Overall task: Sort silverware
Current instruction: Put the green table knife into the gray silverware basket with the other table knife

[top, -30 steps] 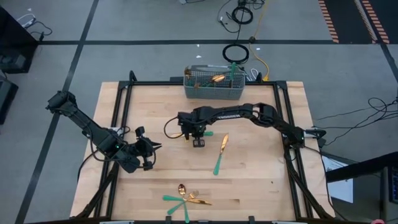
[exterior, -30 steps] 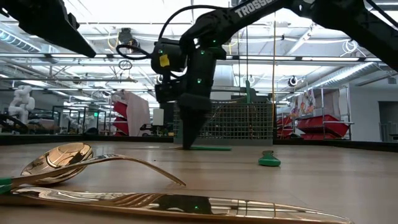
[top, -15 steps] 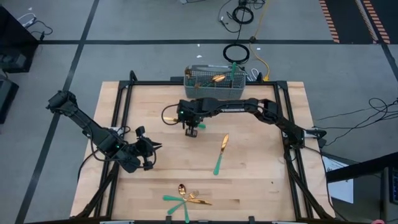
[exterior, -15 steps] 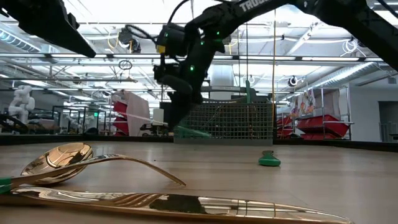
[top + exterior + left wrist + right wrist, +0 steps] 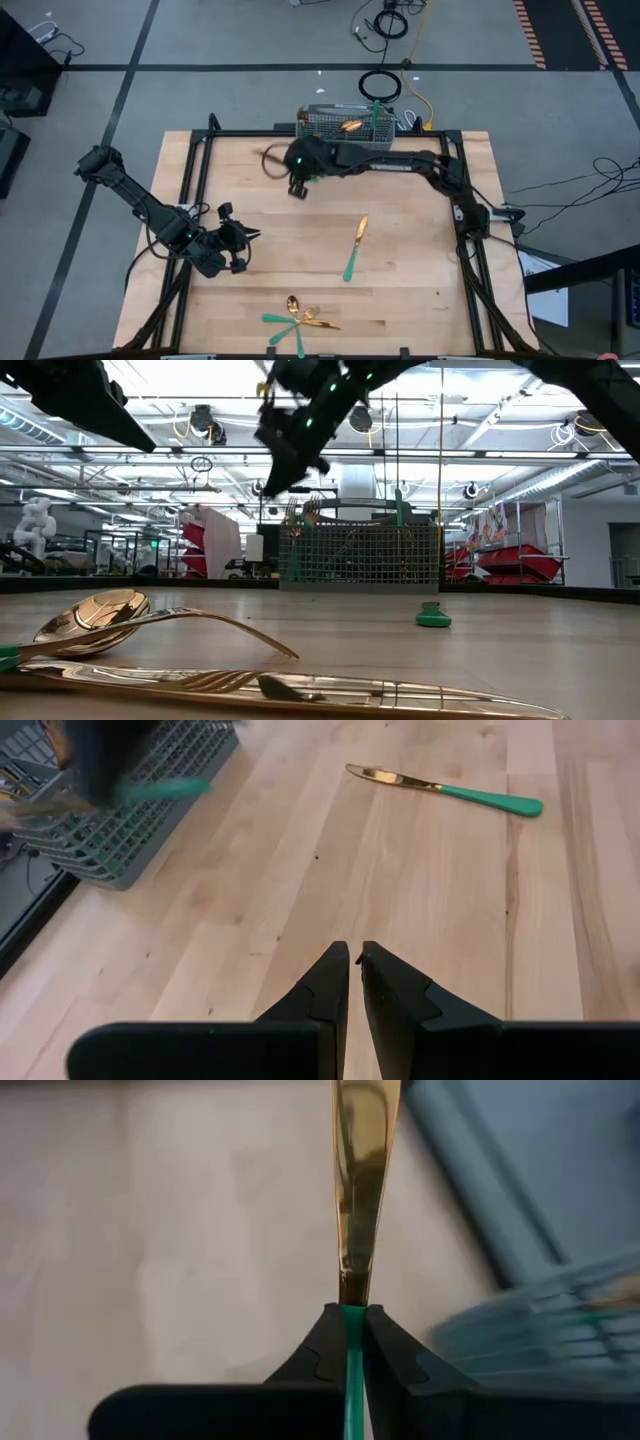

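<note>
My right gripper hangs above the table just in front of the grey wire-mesh caddy, near its left end. It is shut on one piece of silverware with a long narrow gold head and a teal handle. My left gripper waits over the table's left side, its fingers together with nothing between them. A knife lies flat on the table's middle right. A spoon, a fork and other pieces lie in a heap at the near edge. My right gripper pinches the teal handle between its two fingers, right where the handle meets the gold head. The fingers lie along the piece, and the head sticks out ahead of the fingertips. The gripper slants downward and the piece is lifted clear of the table.
The caddy stands at the far edge and holds some silverware. In the low view the spoon and fork lie close to the camera. Black frame rails run along the table's sides.
My right gripper has risen from the table with the piece and gone toward the far edge and somewhat left, up to the caddy. It has tipped from pointing nearly straight down to a slant. The piece has been lifted clear of the table.
</note>
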You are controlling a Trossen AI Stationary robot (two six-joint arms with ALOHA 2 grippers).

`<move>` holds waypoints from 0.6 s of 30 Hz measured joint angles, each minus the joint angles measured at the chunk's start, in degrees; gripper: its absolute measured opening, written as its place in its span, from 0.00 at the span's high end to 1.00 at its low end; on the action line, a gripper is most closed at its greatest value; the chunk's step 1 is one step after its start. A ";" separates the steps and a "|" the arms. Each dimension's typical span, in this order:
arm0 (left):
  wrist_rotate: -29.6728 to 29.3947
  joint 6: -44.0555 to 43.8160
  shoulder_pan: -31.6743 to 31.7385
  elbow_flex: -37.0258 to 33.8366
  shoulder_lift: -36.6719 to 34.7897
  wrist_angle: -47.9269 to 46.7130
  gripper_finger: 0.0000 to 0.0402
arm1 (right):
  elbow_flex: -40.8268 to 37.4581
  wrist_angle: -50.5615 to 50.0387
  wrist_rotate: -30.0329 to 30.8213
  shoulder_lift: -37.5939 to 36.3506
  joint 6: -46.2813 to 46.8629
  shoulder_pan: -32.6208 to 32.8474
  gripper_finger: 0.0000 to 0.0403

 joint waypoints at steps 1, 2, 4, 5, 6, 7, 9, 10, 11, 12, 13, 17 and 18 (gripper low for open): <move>-0.06 0.02 0.00 0.00 0.02 0.02 0.90 | 0.00 0.58 0.84 -1.13 -0.02 -0.62 1.00; -0.26 0.00 0.00 0.00 0.02 -0.04 0.90 | 0.00 1.52 1.81 -2.25 -0.06 -1.18 1.00; -0.40 0.02 0.00 -0.01 0.02 0.05 0.90 | 0.08 2.96 2.45 -4.57 -0.39 -2.50 1.00; -0.43 0.00 0.00 -0.02 0.02 -0.03 0.90 | 0.11 3.46 2.59 -5.75 -0.83 -3.21 1.00; -0.47 -0.22 0.00 -0.02 0.02 0.06 0.90 | 0.07 3.59 2.71 -6.66 -1.30 -3.82 1.00; -0.49 -0.84 0.00 -0.02 0.02 -0.02 0.90 | -0.59 4.37 3.38 -7.67 -1.96 -4.38 1.00; -0.53 -1.29 0.00 -0.02 0.02 -0.03 0.90 | -3.31 6.94 3.37 -10.21 -2.48 -5.82 1.00; -0.54 -1.32 0.00 -0.02 0.02 -0.05 0.90 | -5.52 9.06 3.22 -11.78 -2.31 -6.51 1.00; -0.55 -1.31 0.00 -0.02 0.02 -0.03 0.90 | -8.22 11.80 3.22 -13.57 -2.07 -7.22 1.00; -0.55 -1.31 0.00 -0.02 0.02 -0.05 0.90 | -11.36 15.08 3.27 -15.62 -1.88 -7.89 1.00; -0.56 -1.29 0.00 -0.02 0.02 -0.05 0.90 | -14.90 18.44 3.33 -17.78 -1.49 -8.47 1.00; -1.00 -1.29 0.00 -0.02 0.02 -0.16 0.90 | -31.69 33.82 4.05 -26.93 0.17 -10.69 1.00; -1.08 -1.29 0.00 -0.02 0.02 -0.19 0.90 | -36.03 37.64 4.40 -28.98 0.85 -11.19 1.00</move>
